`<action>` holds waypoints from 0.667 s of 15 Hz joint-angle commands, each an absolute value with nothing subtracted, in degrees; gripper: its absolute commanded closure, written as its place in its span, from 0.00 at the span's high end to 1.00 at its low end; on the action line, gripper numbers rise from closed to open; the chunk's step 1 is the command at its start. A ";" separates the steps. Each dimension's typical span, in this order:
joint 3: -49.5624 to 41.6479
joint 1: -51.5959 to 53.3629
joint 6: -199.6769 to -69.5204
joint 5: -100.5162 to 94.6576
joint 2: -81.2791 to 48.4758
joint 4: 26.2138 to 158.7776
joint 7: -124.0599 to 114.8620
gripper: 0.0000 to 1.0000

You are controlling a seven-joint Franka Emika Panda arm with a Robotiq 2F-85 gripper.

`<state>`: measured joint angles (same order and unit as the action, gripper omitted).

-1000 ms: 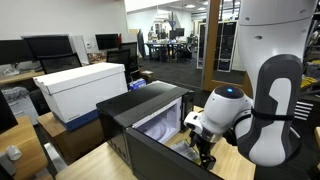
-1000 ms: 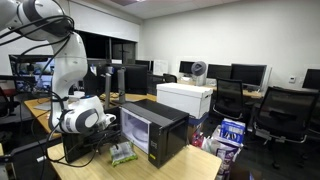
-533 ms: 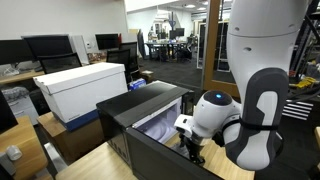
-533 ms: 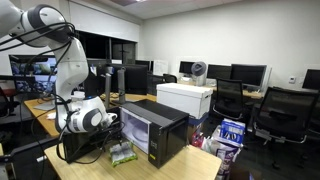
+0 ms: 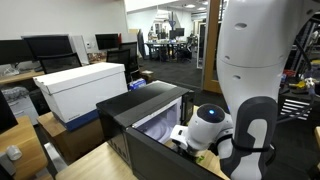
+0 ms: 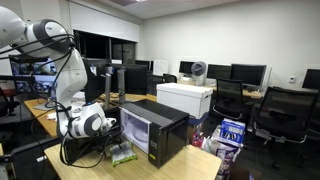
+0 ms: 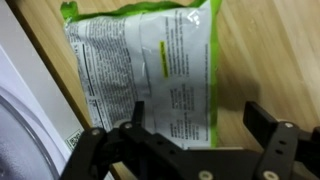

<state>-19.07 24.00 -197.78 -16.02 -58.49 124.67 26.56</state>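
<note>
So, going left to right in the wrist view: a pale blurry surface point(image 7: 18, 115) fills the left edge (too close up to say what it is). Next comes a strip of wooden table point(image 7: 270, 50), and then the bag point(image 7: 145, 60). It's a flat pouch with green edges, a white panel of small print and a yellow stripe, lying flat on the wood and a bit skewed.

The gripper point(image 7: 195, 118) hangs right over the bag's near end, with the jaws spread as wide as they go and nothing caught between them. Of its fingers point(image 7: 135, 115), the one on the picture's left sits over the printed panel. The one on the right is over bare wood just beside the bag's edge. I can't tell whether either one actually touches the pouch.

In an exterior view the arm point(image 6: 68, 75) bends down at the left, with the bag point(image 6: 122, 155) on the table below it. Just to the right stands a black microwave point(image 6: 160, 135), and a white box point(image 6: 186, 98) sits behind that.
</note>
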 commanded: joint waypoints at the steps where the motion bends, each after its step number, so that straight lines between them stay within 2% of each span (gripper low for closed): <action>1: -21.74 27.55 -198.21 -13.13 -63.73 119.10 26.17 1.00; 4: -23.70 29.88 -198.21 -10.64 -68.45 112.42 25.34 1.00; 5: -24.45 30.71 -198.26 -9.76 -69.73 110.90 24.96 0.75; 7: -25.88 32.41 -198.22 -7.76 -71.43 109.15 24.08 0.68; 9: -27.01 34.15 -197.87 -5.77 -72.11 109.00 22.69 0.52; 10: -27.65 35.16 -197.83 -5.25 -71.65 110.15 22.12 0.50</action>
<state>-25.70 32.50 -197.86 -7.42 -69.53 111.13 24.15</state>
